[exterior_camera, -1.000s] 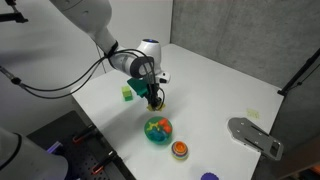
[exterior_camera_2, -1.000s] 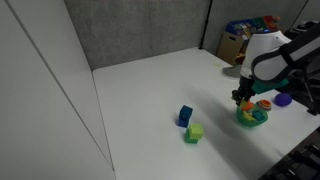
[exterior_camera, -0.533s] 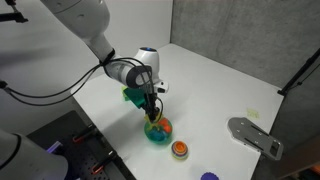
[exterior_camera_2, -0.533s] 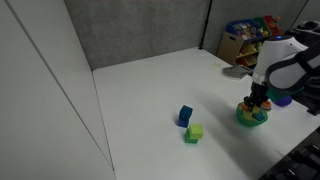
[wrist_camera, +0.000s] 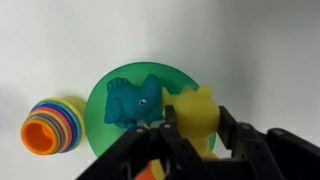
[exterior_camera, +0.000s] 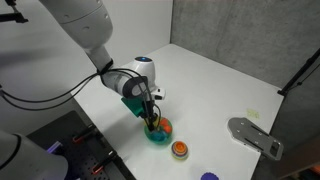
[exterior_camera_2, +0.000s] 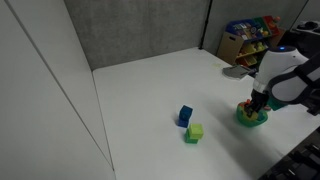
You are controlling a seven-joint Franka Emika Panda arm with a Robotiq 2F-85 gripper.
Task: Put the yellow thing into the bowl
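**While the yellow thing hangs over the bowl, a bad release is the main risk**

Because the end effector [wrist_camera: 197, 126] is clenched on the yellow thing [wrist_camera: 197, 108], this thing is not yet in the bowl [wrist_camera: 120, 75]. It is held just above the rim, beside a blue toy [wrist_camera: 132, 102] that already lies inside. The bowl stands near one edge of the bench [exterior_camera: 220, 80], with an orange round thing [wrist_camera: 47, 122] just beside it.

If the fingers open here, the yellow thing could hit the rim or the blue toy and roll out on the bench. If the arm goes lower, a finger may push the light bowl, or tip it. From the exterior views, it seems low already, but I cannot tell the height well.

No brand, label or writing can be read anywhere.
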